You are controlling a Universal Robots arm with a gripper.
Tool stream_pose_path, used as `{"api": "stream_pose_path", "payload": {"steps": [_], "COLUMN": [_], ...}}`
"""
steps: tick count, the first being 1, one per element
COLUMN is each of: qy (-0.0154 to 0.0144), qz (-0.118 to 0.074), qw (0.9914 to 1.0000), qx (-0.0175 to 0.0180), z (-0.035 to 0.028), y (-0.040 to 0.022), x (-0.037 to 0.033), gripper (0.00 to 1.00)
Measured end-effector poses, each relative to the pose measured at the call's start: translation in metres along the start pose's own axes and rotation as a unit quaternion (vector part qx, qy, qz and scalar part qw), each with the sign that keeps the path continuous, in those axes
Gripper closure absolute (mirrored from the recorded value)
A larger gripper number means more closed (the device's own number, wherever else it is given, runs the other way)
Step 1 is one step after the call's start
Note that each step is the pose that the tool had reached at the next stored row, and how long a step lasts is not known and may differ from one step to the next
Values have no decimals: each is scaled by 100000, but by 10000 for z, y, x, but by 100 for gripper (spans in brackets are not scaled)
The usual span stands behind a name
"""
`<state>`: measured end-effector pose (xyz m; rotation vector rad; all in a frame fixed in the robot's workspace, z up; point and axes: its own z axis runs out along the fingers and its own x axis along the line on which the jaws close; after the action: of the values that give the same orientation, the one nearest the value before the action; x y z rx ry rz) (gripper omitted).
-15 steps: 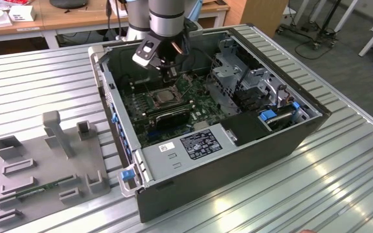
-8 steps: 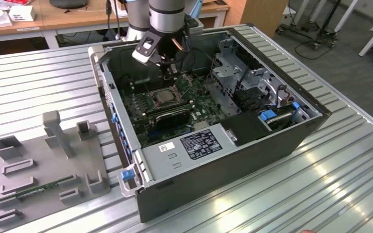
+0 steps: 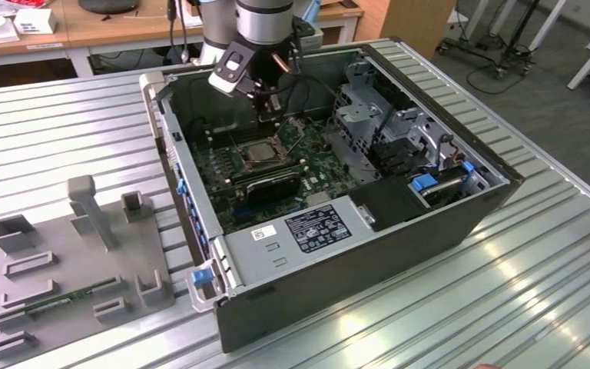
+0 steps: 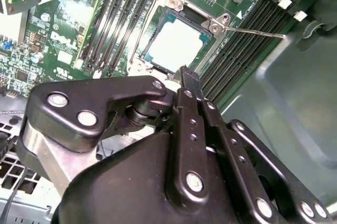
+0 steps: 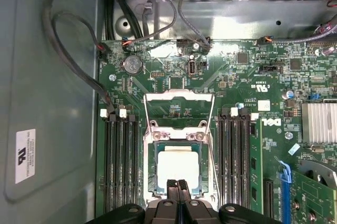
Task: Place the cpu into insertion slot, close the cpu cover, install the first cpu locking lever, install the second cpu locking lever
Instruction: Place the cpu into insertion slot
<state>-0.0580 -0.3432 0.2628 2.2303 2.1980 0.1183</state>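
The cpu, a pale silvery square, lies seated in the insertion slot on the green motherboard; I also see the cpu in the second wrist view and the cpu in the exterior view. The cpu cover stands swung open behind the slot, with bare board showing through its window. A thin metal lever sticks out sideways from the socket. My gripper hangs just above the near edge of the cpu, its black fingers pressed together with nothing between them. It also shows as the gripper and the gripper.
Black memory slots flank the socket on both sides. Black cables loop along the grey case wall. A finned heat sink and a metal drive cage stand nearby. A grey fixture lies on the ribbed table at the exterior view's left.
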Motion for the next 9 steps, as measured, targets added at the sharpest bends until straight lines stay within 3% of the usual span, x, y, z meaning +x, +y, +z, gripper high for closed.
{"api": "stream_pose_path", "payload": {"steps": [9], "qy": [-14], "qz": [0], "qw": [100000], "qx": [9], "z": [-25], "y": [1], "x": [1], "gripper": [89]}}
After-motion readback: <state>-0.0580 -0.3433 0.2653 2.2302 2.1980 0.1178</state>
